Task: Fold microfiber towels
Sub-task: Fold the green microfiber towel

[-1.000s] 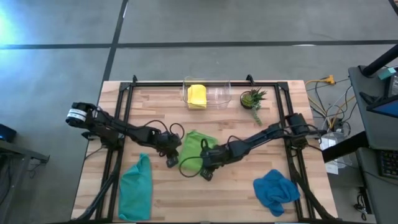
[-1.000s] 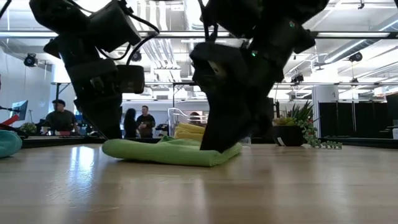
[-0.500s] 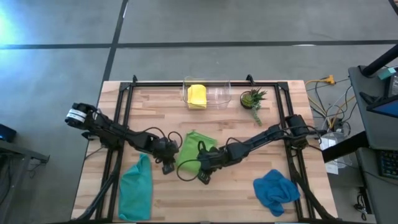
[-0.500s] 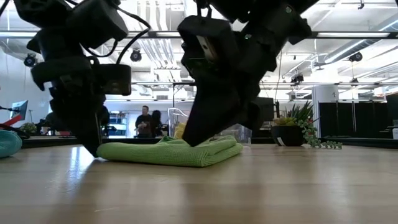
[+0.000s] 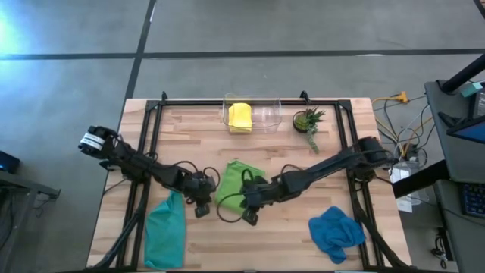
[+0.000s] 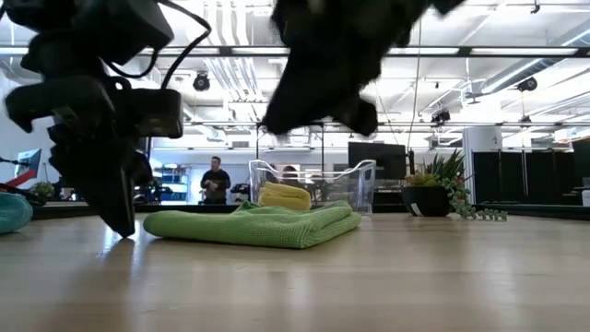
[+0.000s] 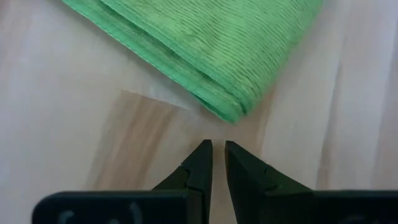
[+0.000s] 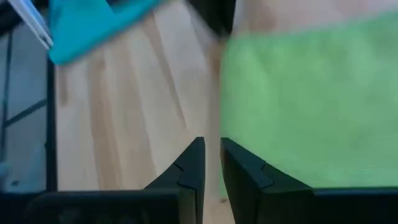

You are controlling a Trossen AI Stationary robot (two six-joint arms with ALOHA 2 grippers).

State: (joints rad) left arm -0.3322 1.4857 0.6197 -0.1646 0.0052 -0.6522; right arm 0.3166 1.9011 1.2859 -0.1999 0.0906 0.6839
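While no readable writing shows anywhere, the folded lime green towel (image 5: 233, 182) lies mid-desk, with the left gripper (image 7: 217, 158) just off its corner and the right gripper (image 8: 211, 162) above its edge, both with jaws nearly pressed together, holding nothing.

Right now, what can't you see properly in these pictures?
- Yellow towel: low view, lower part hidden behind the lime green towel.
- Right gripper: low view, motion-blurred, cut off by the top edge.
- Teal towel: low view, cut off at the edge.
- Person: low view, too small.
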